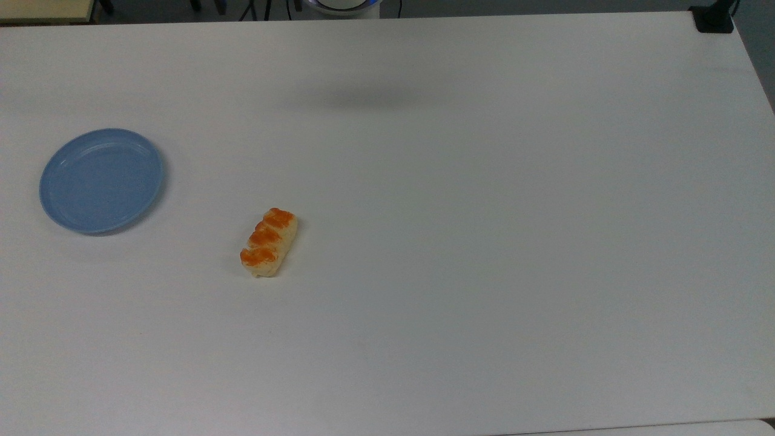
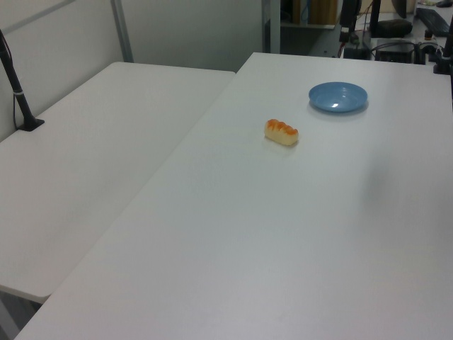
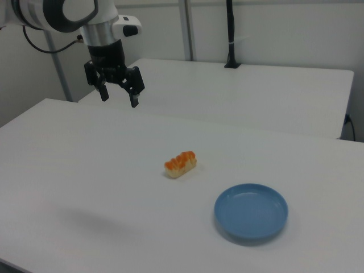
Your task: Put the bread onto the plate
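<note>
bread (image 3: 181,163) on table, well below-right of raised open pincer (image 3: 118,98)

Top view looks down; left and right views face across the table (image 1: 460,181) from opposite ends.

One bread (image 1: 269,242), one plate (image 1: 101,180), two tables (image 2: 233,234), one pincer (image 3: 119,95)

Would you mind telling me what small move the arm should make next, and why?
Probably travel over the bread and descend: the gripper hangs high with jaws open, holding nothing, while the bread lies on the table, apart from the plate.
</note>
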Motion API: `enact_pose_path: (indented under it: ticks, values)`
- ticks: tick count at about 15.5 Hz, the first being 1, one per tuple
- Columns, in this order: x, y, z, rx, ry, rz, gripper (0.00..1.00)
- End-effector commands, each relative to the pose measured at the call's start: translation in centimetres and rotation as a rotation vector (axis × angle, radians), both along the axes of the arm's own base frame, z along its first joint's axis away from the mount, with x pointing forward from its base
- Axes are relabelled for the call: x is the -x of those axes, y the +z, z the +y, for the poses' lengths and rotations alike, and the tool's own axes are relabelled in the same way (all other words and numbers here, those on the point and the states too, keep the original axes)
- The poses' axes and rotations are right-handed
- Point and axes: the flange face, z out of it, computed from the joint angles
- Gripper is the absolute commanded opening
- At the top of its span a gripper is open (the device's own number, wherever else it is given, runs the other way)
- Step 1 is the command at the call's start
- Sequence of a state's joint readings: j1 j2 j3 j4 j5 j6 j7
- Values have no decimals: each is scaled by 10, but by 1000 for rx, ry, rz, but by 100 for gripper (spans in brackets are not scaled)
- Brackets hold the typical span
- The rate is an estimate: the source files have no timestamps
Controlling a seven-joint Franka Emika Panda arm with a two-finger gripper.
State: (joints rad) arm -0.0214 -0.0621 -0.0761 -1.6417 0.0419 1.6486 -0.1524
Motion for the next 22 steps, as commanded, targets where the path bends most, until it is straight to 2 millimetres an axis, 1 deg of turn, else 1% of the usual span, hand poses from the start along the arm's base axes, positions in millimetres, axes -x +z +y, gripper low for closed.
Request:
enact_pose_path:
  ticks: [1,22]
  values:
    - [-2,-2,-2,-9,19,-16,100]
    - [-2,-4,0,4,23,-5,100]
